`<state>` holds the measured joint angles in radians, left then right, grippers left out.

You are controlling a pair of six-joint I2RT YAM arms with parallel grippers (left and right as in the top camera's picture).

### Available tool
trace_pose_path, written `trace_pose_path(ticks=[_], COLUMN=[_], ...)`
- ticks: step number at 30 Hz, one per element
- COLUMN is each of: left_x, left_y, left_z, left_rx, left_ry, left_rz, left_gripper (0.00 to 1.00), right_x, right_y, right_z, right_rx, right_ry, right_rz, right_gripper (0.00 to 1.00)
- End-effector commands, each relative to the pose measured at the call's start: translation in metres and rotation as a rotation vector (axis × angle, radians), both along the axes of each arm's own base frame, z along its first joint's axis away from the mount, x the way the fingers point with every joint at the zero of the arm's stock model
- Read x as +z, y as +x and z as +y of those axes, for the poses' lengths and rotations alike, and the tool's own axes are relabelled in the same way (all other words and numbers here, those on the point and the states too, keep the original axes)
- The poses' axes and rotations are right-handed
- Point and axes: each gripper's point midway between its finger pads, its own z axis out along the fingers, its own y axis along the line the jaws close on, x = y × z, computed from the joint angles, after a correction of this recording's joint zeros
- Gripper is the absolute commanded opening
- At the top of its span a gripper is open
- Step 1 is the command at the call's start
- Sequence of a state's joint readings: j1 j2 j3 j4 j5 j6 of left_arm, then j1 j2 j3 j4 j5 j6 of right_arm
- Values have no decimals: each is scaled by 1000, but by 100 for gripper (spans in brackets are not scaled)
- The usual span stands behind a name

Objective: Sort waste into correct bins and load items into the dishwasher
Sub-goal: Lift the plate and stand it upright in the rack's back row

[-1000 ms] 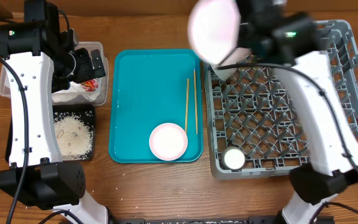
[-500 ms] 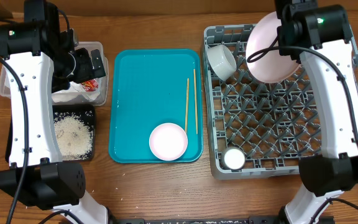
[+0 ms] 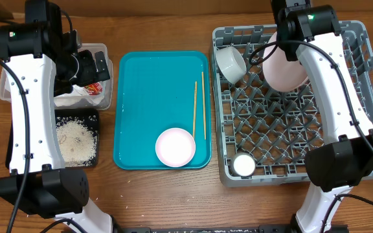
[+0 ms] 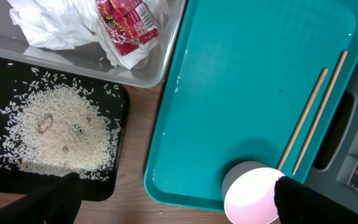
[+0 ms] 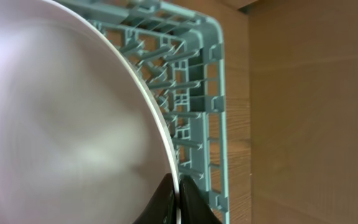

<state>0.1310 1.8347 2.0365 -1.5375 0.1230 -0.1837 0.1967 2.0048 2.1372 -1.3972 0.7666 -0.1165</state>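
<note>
Plate [image 5: 61, 124] rim between right fingers [image 5: 194, 204], clear only from wrist

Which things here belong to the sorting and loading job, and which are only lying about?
Belong: dish rack, plate, racked bowl, tray bowl, cup, chopsticks, napkin, wrapper, rice, clear tub, black tray.
Lying about: teal tray, table.

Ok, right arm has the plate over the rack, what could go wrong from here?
The right fingers pinch the plate only at its rim, so it may slip or swing. It hangs close to the bowl in the dish rack; lowering could knock that. It might land across pegs, not between them.
</note>
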Motion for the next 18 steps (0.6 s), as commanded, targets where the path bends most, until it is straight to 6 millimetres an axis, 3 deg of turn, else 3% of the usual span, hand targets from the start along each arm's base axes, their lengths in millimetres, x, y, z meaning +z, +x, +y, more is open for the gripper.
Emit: trace_pose_path(ticks=[1,13,18], left_x=[10,10,10], left_y=[0,0,0], left_z=[0,0,0], left_rx=[-4,-4,-4], left_ry=[5,5,5], left_rz=[-31,-31,-31], left_gripper=[100,100,100], right_x=[1,-38,-45], right_y=[1,-3,-4], right_z=[-1,49,55], right_rx=[-12,67,68], right_ry=[-48,-232,-196], right_rz=[-15,-4,-7], right_gripper=[4,4,4])
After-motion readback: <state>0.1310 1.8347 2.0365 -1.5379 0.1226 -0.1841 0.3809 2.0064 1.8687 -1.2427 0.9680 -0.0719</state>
